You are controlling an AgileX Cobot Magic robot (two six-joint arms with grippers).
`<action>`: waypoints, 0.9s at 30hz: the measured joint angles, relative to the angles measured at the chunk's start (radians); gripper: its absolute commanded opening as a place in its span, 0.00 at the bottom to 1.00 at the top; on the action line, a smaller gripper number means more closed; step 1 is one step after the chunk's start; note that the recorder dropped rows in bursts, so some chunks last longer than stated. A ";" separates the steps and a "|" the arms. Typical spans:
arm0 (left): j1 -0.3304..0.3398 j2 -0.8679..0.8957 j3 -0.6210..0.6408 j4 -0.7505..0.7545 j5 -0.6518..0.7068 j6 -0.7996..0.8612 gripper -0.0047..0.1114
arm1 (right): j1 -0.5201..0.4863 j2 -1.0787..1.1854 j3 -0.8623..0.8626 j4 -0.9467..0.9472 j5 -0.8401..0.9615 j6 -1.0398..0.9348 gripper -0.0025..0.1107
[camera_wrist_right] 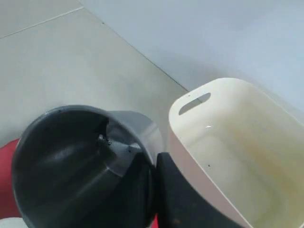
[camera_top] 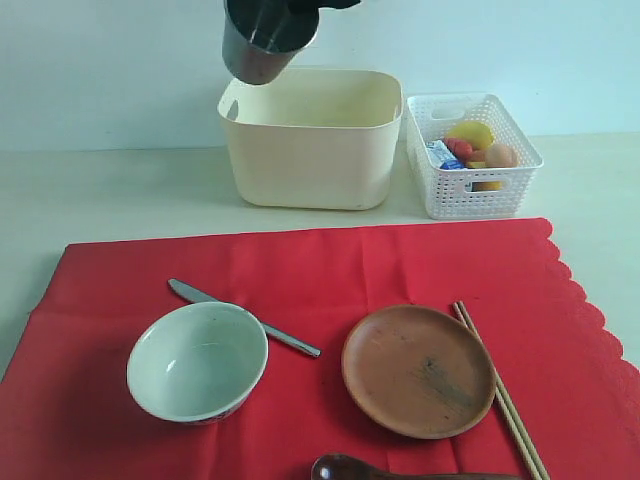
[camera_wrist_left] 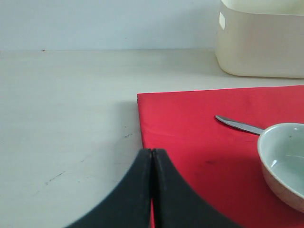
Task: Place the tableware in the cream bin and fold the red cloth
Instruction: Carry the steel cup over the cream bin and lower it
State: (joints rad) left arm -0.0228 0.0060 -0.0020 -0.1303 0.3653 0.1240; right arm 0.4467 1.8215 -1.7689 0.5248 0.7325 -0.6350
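Observation:
My right gripper point(camera_wrist_right: 156, 159) is shut on the rim of the steel cup point(camera_wrist_right: 71, 161), one finger inside it and one outside. It holds the cup point(camera_top: 262, 45) tilted in the air above the near left corner of the cream bin point(camera_top: 310, 140). On the red cloth point(camera_top: 320, 270) lie the pale green-white bowl point(camera_top: 198, 360), the metal knife point(camera_top: 240, 316), the round brown plate point(camera_top: 418, 370), the wooden chopsticks point(camera_top: 500, 395) and the dark spoon point(camera_top: 345, 468). My left gripper point(camera_wrist_left: 152, 153) is shut and empty, held above the table and pointing toward the cloth's far left corner point(camera_wrist_left: 156, 118).
A white lattice basket point(camera_top: 470, 155) with foods and a milk carton stands to the right of the cream bin. Bare pale table point(camera_wrist_left: 61, 118) stretches to the left of the cloth. A pale wall runs behind the bins.

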 measured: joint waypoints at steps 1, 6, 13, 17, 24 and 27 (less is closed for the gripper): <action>0.000 0.000 0.000 0.000 0.000 0.000 0.04 | -0.009 0.018 -0.039 -0.020 0.023 0.023 0.02; 0.000 0.000 0.000 0.000 0.000 0.000 0.04 | -0.072 0.144 -0.221 -0.138 0.124 0.142 0.02; 0.000 0.000 0.000 0.000 0.000 0.000 0.04 | -0.148 0.308 -0.408 -0.122 0.164 0.201 0.02; 0.000 0.000 0.000 0.000 0.000 0.000 0.04 | -0.175 0.416 -0.503 -0.115 0.164 0.232 0.02; 0.000 0.000 0.000 0.000 0.000 0.000 0.04 | -0.194 0.572 -0.616 -0.113 0.145 0.265 0.02; 0.000 0.000 0.000 0.000 0.000 0.000 0.04 | -0.196 0.627 -0.654 -0.121 0.117 0.286 0.02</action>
State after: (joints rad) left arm -0.0228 0.0060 -0.0020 -0.1303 0.3653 0.1240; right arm 0.2505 2.4489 -2.4224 0.4035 0.8492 -0.3491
